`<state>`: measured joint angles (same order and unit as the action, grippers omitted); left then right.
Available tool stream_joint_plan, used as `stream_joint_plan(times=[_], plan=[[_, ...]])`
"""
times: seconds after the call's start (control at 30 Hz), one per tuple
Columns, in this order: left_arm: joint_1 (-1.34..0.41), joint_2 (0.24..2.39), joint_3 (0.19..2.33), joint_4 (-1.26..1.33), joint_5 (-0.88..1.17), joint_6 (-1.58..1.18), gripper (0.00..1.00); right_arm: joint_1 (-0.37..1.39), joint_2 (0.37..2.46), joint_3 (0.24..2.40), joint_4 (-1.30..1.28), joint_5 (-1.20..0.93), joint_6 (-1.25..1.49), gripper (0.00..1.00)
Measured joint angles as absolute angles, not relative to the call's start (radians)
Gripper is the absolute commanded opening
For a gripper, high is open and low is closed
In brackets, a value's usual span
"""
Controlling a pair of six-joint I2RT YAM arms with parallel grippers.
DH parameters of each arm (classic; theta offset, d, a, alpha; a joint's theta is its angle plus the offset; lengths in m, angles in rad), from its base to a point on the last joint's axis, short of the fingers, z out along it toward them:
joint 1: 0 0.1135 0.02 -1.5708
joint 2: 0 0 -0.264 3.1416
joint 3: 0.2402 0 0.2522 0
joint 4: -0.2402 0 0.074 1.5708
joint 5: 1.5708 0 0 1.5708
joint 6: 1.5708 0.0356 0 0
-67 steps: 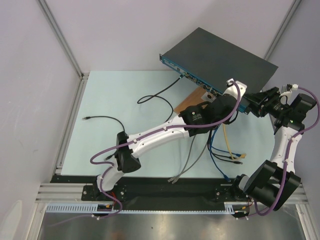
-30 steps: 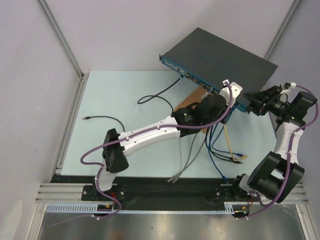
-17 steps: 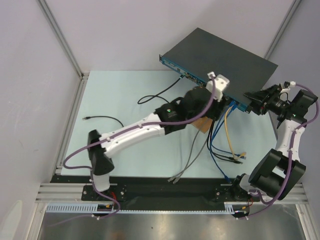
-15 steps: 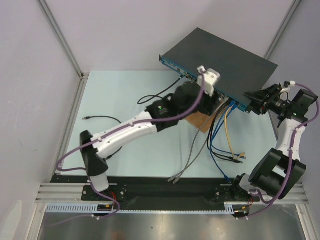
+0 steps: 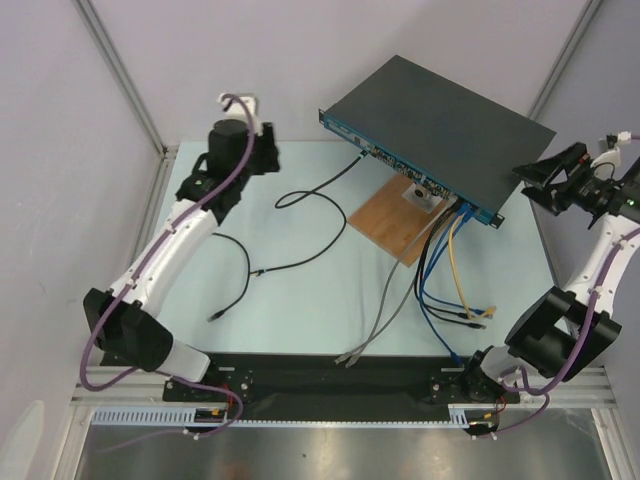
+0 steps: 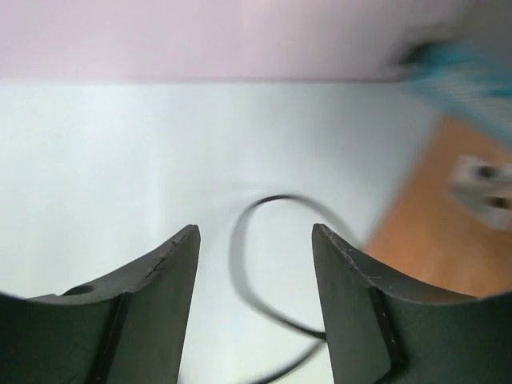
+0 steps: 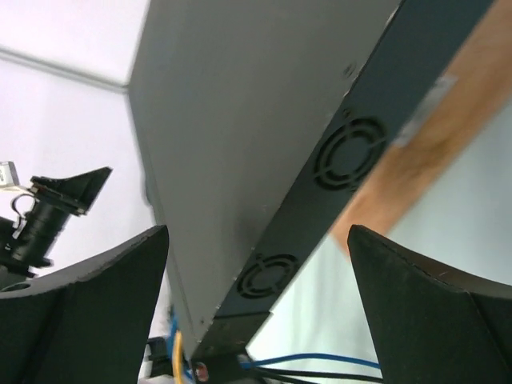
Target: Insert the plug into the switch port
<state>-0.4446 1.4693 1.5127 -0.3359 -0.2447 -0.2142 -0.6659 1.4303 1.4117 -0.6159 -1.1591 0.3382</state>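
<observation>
Left gripper (image 6: 256,308) hangs partly open and empty over the far left of the pale blue table (image 5: 300,300), above a loop of black cable (image 6: 237,256). Right gripper (image 7: 258,236), fully open and empty, faces the right end of the switch (image 5: 435,115) at far right. A loose plug (image 5: 213,316) lies near left; plain pale walls (image 5: 300,60) and metal frame posts (image 5: 120,75) surround.

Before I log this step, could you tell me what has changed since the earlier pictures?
The left tool, open and empty, swung from the switch front to the far left; the right tool backed off rightward. The loose black cable didn't move. The switch stayed put.
</observation>
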Motion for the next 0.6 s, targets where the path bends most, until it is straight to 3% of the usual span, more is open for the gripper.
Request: stream_joint_plan(times=[0.17,0.3,0.6], plan=[[-0.097,1.509,1.420,-0.417,-0.141,-0.173,0.60,-0.686,1.463,1.575,-0.795,-1.051,0.154,1.00],[0.130,1.580,1.387,-0.493,0.049,0.000,0.66,-0.685,1.485,1.679,-0.903,-0.996,0.044,1.00],[0.154,1.577,1.223,-0.776,0.400,0.570,0.70,-0.684,1.539,1.826,-1.044,-0.946,-0.069,1.00]])
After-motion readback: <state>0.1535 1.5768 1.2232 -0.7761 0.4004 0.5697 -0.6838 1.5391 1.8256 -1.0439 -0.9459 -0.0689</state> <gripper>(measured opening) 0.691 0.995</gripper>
